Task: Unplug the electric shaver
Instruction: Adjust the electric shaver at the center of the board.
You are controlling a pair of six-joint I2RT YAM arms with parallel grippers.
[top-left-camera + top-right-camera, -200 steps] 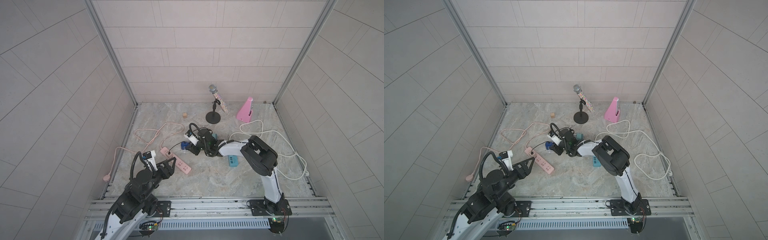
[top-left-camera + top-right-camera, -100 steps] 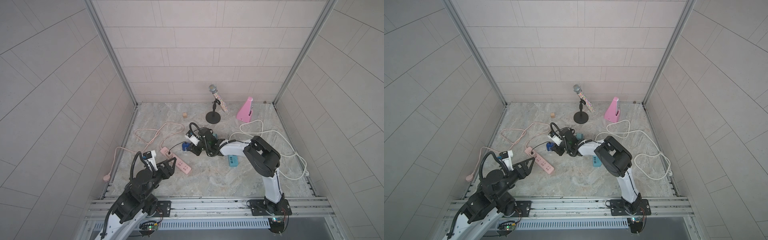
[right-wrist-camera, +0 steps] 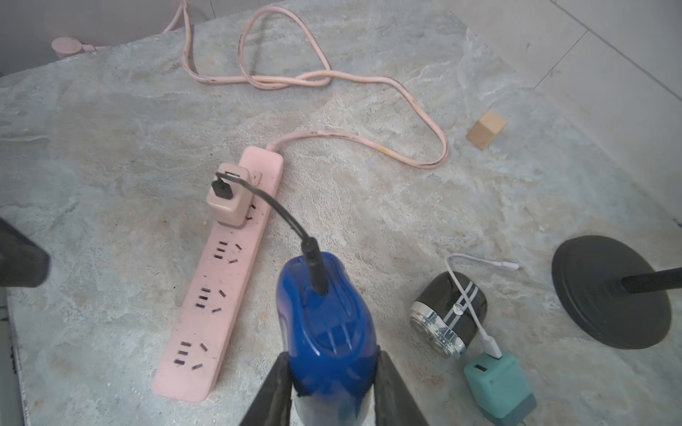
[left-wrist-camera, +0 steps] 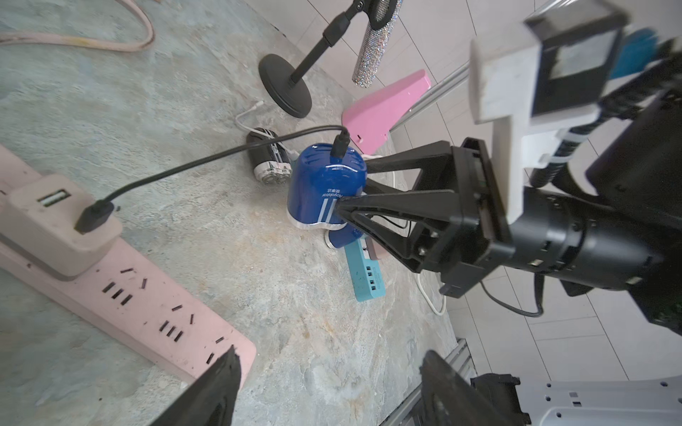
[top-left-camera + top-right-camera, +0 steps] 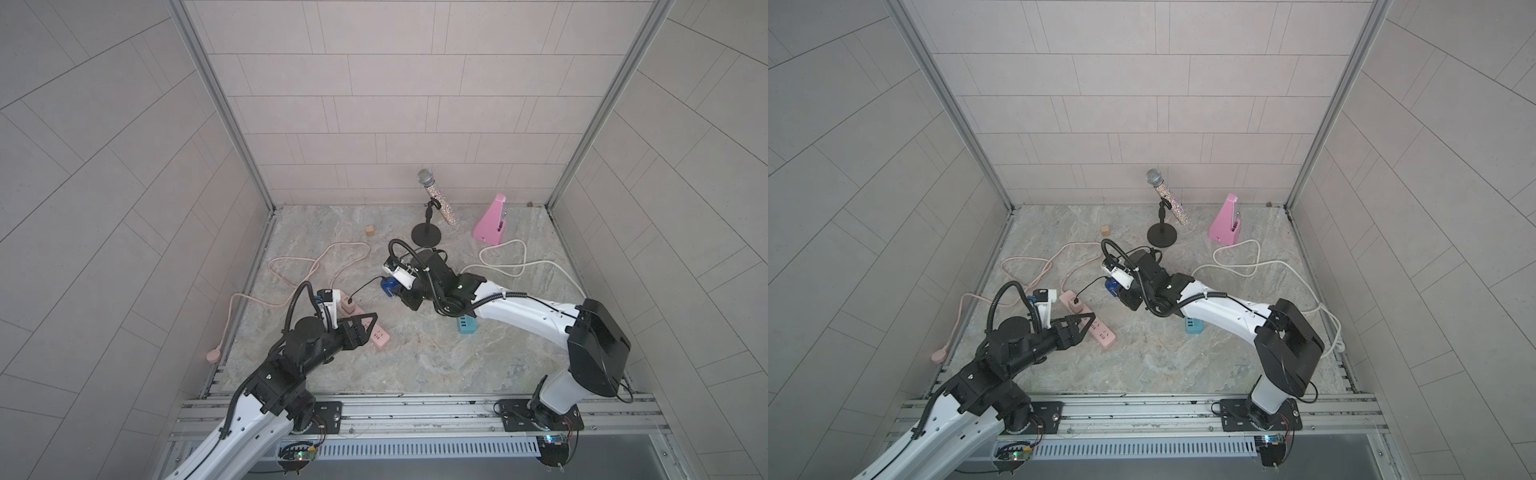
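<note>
My right gripper (image 3: 332, 356) is shut on the blue electric shaver (image 3: 324, 332), holding it just above the floor near the middle (image 5: 389, 286). A black cable (image 3: 280, 214) runs from the shaver's end to a beige adapter (image 3: 228, 199) that sits plugged into the pink power strip (image 3: 217, 295). Both cable ends are seated. My left gripper (image 4: 329, 354) hangs open over the near end of the strip (image 5: 380, 338) with nothing between its fingers; the adapter (image 4: 55, 221) lies a short way ahead of it.
A black shaver (image 3: 448, 313) lies beside a teal adapter (image 3: 494, 383), whose white lead lies loose across it. A microphone stand (image 5: 426, 237), a pink wedge (image 5: 492, 218) and a wooden cube (image 5: 369, 230) stand at the back. Pink cord (image 5: 332, 257) and white cord (image 5: 519, 266) loop across the floor.
My left gripper has moved to the right. The right arm and the blue shaver have shifted to the right too.
</note>
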